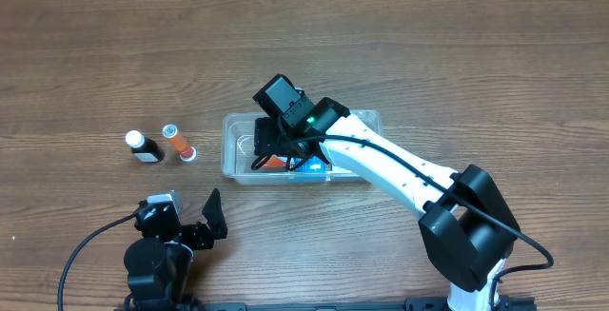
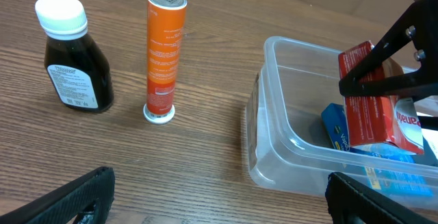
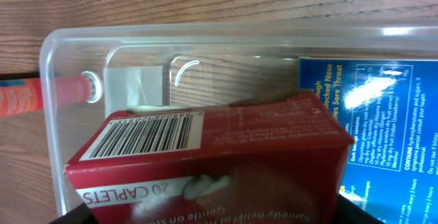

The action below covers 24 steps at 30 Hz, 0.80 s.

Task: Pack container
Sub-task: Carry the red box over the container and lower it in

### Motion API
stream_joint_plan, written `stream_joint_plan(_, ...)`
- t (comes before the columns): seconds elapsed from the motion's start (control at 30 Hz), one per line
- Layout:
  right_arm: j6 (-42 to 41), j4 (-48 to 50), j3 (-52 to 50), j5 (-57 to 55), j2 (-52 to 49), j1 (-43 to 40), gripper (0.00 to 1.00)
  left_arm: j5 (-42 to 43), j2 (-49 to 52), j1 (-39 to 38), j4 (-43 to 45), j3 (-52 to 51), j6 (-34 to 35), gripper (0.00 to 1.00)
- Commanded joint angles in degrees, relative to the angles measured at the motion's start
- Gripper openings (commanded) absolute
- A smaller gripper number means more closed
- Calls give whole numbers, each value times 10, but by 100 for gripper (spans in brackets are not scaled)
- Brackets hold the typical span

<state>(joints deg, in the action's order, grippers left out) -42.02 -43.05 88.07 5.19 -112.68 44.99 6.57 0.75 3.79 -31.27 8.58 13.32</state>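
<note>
The clear plastic container (image 1: 366,119) sits mid-table; it also shows in the left wrist view (image 2: 274,148) and the right wrist view (image 3: 55,53). My right gripper (image 1: 278,149) is opening around a red caplet box (image 3: 219,148), which is tilted just inside the container's left half (image 2: 369,107). A blue box (image 3: 369,114) lies on the container floor to the right (image 2: 337,128). My left gripper (image 2: 219,203) (image 1: 186,218) is open and empty, low over the table in front of the container.
A dark bottle with a white cap (image 1: 145,147) and an upright orange tube (image 1: 179,143) stand left of the container, both also in the left wrist view: the bottle (image 2: 72,66), the tube (image 2: 164,53).
</note>
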Motion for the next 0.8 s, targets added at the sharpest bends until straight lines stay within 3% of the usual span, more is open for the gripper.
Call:
stream_joint_plan(0.0,3,4,3,16,5,0,71,-8,-5,4,2,-2,-7,100)
stream_joint_plan(0.1,7,5,3,21,5,0,74,-8,-5,4,2,-2,-7,100)
stream_joint_plan(0.17,17,6,3,22,5,0,82,-8,-5,4,2,-2,-7,100)
stream_joint_plan(0.57,65,-5,9,20,24,-2,71,-8,-5,4,2,-2,-7,100)
stream_joint_plan(0.67,81,-9,9,23,40,-1,63,-8,-5,4,2,-2,-7,100)
stream_joint_plan(0.77,111,-10,9,49,58,4,37,-8,-5,4,2,-2,-7,100)
